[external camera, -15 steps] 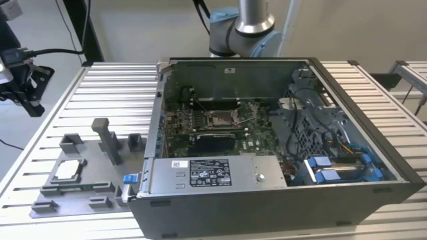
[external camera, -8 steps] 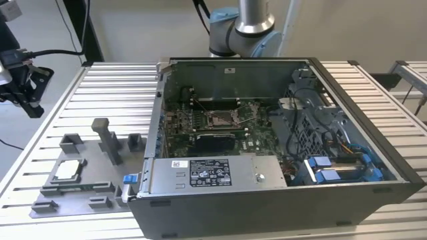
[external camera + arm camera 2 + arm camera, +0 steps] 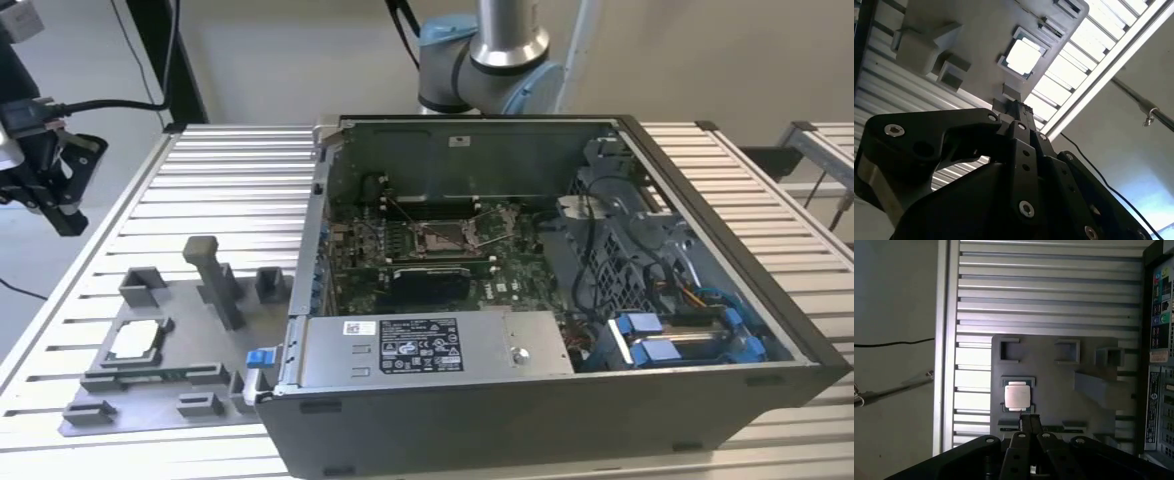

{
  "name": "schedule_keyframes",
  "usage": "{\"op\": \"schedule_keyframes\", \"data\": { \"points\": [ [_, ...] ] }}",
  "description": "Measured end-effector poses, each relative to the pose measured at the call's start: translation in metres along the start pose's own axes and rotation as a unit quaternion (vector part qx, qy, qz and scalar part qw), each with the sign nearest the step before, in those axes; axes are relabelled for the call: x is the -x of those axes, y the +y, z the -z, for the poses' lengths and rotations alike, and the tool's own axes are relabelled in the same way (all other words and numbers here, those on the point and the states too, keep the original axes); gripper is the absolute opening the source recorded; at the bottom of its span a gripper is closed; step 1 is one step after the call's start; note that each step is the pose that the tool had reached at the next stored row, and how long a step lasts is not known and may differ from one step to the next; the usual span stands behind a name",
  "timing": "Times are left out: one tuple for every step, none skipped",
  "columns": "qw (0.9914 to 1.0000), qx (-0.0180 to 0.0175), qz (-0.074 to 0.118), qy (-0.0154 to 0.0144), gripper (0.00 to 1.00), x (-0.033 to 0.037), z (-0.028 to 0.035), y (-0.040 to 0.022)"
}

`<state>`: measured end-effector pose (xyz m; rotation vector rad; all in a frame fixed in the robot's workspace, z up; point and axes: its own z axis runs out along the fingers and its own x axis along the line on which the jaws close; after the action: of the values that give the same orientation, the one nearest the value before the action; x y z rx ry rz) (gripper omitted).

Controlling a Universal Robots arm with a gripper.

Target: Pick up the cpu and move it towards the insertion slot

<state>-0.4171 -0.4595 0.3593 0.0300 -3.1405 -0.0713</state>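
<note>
One claw (image 3: 60,205) hangs at the exterior view's left edge, above the ribbed metal tabletop (image 3: 227,180) and well apart from everything on it. In both wrist views its two black fingers (image 3: 1025,424) run together into a single narrow tip (image 3: 1016,106), pressed flat against each other with no gap. The claw is clenched on nothing and touches nothing.

The chip (image 3: 138,340) lies flat in a shallow square recess of a grey plastic tray (image 3: 200,395) that sits on the tabletop, toward the exterior view's lower left. Its pale metal top faces up and catches the light in both wrist views (image 3: 1017,396) (image 3: 1023,55). Low grey blocks stand around it on the tray, and a taller grey post (image 3: 207,265) rises just beside the recess, between the chip and the computer case. The claw's tip lines up with the chip in the first wrist view, with open air between the two.

The socket (image 3: 441,236) sits inside the open computer case (image 3: 467,150), which lies on its side on the tabletop to the exterior view's right of the tray. It is a square with a shiny metal frame and a brownish centre, set on the green board (image 3: 514,275), well apart from both the chip and the claw. A silver box (image 3: 414,345) with a label fills the case's near edge, and blue clips (image 3: 638,325) show among the cables in its right part.
</note>
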Motion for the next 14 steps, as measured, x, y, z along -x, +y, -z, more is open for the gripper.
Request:
{"op": "schedule_keyframes", "data": {
  "points": [
    [1.00000, 0.0000, 0.000, 0.0000, 0.00, 0.0000, 0.0000, 0.0000],
    [1.00000, 0.0000, 0.000, 0.0000, 0.00, 0.0000, 0.0000, 0.0000],
    [1.00000, 0.0000, 0.000, 0.0000, 0.00, 0.0000, 0.0000, -0.0001],
    [1.00000, 0.0000, 0.000, 0.0000, 1.00, 0.0000, 0.0000, -0.0001],
    [1.00000, 0.0000, 0.000, 0.0000, 1.00, 0.0000, 0.0000, -0.0001],
    [1.00000, 0.0000, 0.000, 0.0000, 1.00, 0.0000, 0.0000, -0.0001],
    [1.00000, 0.0000, 0.000, 0.0000, 1.00, 0.0000, 0.0000, -0.0002],
    [1.00000, 0.0000, 0.000, 0.0000, 1.00, 0.0000, 0.0000, -0.0002],
    [1.00000, 0.0000, 0.000, 0.0000, 1.00, 0.0000, 0.0000, -0.0002],
    [1.00000, 0.0000, 0.000, 0.0000, 1.00, 0.0000, 0.0000, -0.0002],
    [1.00000, 0.0000, 0.000, 0.0000, 1.00, 0.0000, 0.0000, -0.0002],
    [1.00000, 0.0000, 0.000, 0.0000, 1.00, 0.0000, 0.0000, -0.0003],
    [1.00000, 0.0000, 0.000, 0.0000, 1.00, 0.0000, 0.0000, -0.0003],
    [1.00000, 0.0000, 0.000, 0.0000, 1.00, 0.0000, 0.0000, -0.0004]
  ]
}}
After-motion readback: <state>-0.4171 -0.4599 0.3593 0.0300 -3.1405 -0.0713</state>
